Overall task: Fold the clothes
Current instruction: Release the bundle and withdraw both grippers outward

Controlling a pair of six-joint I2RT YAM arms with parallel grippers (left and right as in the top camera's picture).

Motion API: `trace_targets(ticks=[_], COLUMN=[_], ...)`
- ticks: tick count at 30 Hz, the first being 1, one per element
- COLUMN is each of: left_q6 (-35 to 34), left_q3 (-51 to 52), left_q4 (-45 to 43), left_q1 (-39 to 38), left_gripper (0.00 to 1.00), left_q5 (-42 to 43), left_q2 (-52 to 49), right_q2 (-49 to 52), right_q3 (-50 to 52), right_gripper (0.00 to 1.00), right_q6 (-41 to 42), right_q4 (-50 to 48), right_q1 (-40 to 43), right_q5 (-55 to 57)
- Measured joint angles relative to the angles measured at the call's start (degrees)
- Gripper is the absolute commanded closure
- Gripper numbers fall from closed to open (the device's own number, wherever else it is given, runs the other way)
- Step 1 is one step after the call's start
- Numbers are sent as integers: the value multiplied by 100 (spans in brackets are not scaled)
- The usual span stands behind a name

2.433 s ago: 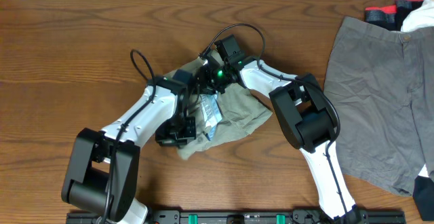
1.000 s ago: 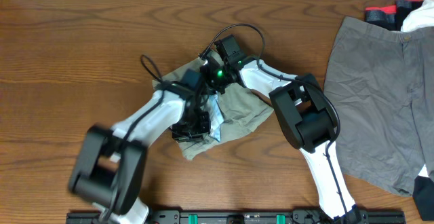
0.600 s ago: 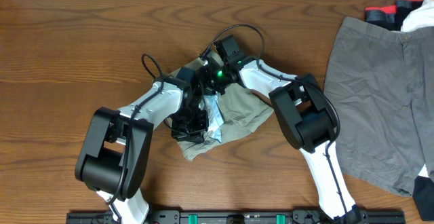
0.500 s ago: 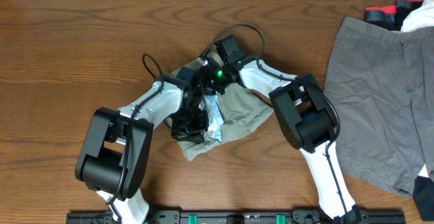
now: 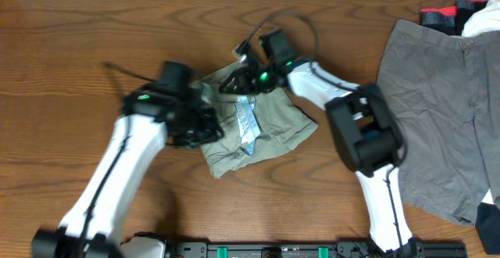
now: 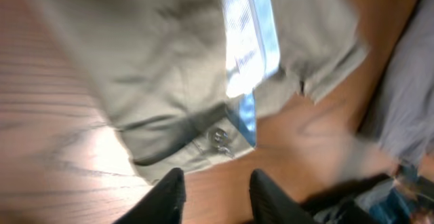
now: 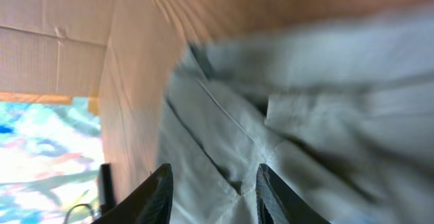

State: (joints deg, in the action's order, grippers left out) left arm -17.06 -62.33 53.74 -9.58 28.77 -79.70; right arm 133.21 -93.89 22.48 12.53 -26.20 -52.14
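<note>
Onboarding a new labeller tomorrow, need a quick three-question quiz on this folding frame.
1. True or false: the grey shorts lie folded at the middle of the table.
2. In the left wrist view, what shows between the jaws of the left gripper? A) bare wood B) pinched cloth C) a red garment
3. What colour is the strip showing on the khaki shorts?
Key: 1 false, they lie spread at the right edge; 2 A; 3 light blue.
</note>
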Motion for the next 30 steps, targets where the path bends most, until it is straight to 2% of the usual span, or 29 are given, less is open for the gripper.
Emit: trace_targets(ticks=[2,6,9,12,20,25,26,30], left_q6=[2,9,-85,-302,-1049,-1281,-1307,-1453], left_q3=[-9,35,214,411,881,1029,1054,1130], left_q4=[72,254,199,-35,-1211,-1506,-1528,-1700], left_q1=[363,879,994,994,994,994,994,997], left_gripper=[55,43,28,23,23,24,25,42], left_q5=[-33,-50,-20,20,389,538,555,704], left_q2=[173,120,-109,-481,-1497,-1871,-1923,-2024], right_q2=[-348,-1191,-1773,-2081,-2173,-2173,-2173,-2173], right_q3=[0,-4,-9,-11,-9,-9,-9,-9], right_gripper=[58,54,53,52,52,52,52,52], right_q6=[-269,-721,-1093,-1456,-1996,-2100,-2111,-2155], right_q4=[81,638,1333,1825,2472,2518,2518,2518], right_q1=[160,415,468,457,459,476,487,562], right_q5=[83,428,960,1456,2249,2376,2387,2417])
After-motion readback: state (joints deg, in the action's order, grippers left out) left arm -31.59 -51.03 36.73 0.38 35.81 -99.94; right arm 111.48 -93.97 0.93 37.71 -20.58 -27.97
